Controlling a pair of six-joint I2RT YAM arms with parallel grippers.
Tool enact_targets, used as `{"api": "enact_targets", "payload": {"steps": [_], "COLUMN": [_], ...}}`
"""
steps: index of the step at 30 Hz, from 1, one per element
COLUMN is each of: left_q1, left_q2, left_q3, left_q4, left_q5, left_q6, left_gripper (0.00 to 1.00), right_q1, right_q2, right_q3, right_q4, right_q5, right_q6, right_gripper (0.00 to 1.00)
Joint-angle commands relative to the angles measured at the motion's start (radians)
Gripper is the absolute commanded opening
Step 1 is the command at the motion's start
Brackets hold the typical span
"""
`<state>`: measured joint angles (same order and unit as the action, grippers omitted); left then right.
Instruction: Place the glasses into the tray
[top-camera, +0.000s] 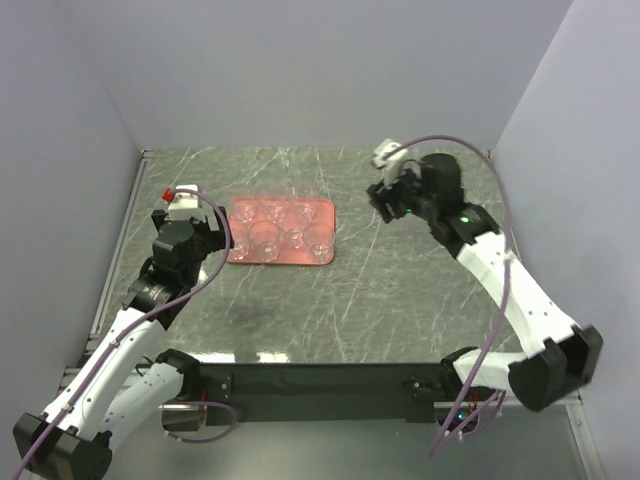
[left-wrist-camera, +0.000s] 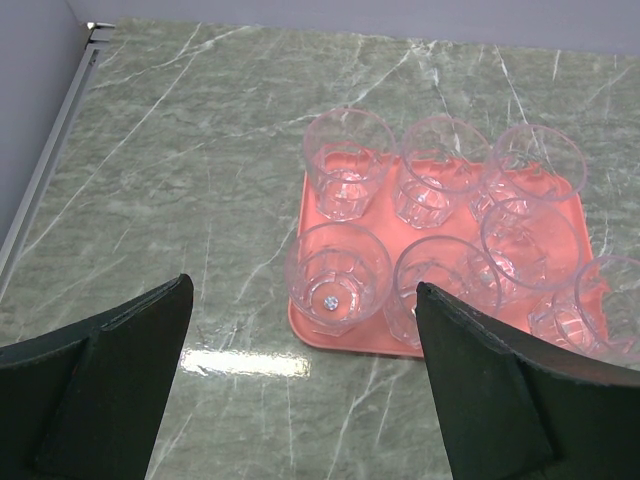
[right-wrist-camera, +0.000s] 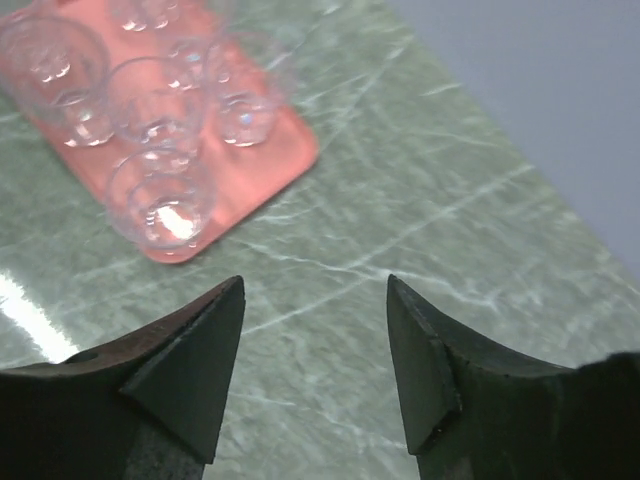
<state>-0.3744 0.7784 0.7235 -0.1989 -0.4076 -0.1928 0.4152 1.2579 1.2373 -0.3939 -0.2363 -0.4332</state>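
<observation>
The salmon-pink tray (top-camera: 322, 250) lies at the back left of the marble table with several clear glasses (top-camera: 264, 237) standing upright in it. In the left wrist view the tray (left-wrist-camera: 352, 340) holds the glasses (left-wrist-camera: 337, 274) in two rough rows. My left gripper (top-camera: 214, 240) is open and empty, just left of the tray's near corner; its midpoint (left-wrist-camera: 302, 288) is before the nearest glass. My right gripper (top-camera: 386, 203) is open and empty above the table to the right of the tray. In the right wrist view (right-wrist-camera: 315, 282) the tray (right-wrist-camera: 272, 160) and glasses (right-wrist-camera: 160, 208) lie at upper left.
Grey walls close in the table on the left, back and right. A metal rail (left-wrist-camera: 48, 170) runs along the table's left edge. Bare marble (top-camera: 400, 290) lies between the tray and the arm bases.
</observation>
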Motion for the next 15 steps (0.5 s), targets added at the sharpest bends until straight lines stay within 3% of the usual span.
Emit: {"api": "enact_targets", "payload": {"steps": [1, 7, 9, 15], "left_q1": [0.003, 0.003, 0.003, 0.006], "left_q2": [-0.014, -0.027, -0.025, -0.014], "left_q3": [-0.001, -0.015, -0.019, -0.006], "left_q4": [0.035, 0.041, 0.044, 0.032], "left_q5": [-0.013, -0.043, -0.045, -0.068], "left_q6": [0.006, 0.006, 0.001, -0.016], "left_gripper": [0.99, 0.99, 0.99, 0.99], "right_q1": [-0.119, -0.300, -0.326, -0.397], "right_q2": [-0.098, -0.345, -0.449, -0.620], "right_q3": [-0.071, -0.358, -0.424, -0.567], "right_q4": [0.038, 0.194, 0.263, 0.314], "right_q5": [-0.053, -0.051, -0.005, 0.195], "right_q6": [0.068, 0.163, 0.201, 0.338], "right_gripper": [0.69, 0.86, 1.00, 1.00]}}
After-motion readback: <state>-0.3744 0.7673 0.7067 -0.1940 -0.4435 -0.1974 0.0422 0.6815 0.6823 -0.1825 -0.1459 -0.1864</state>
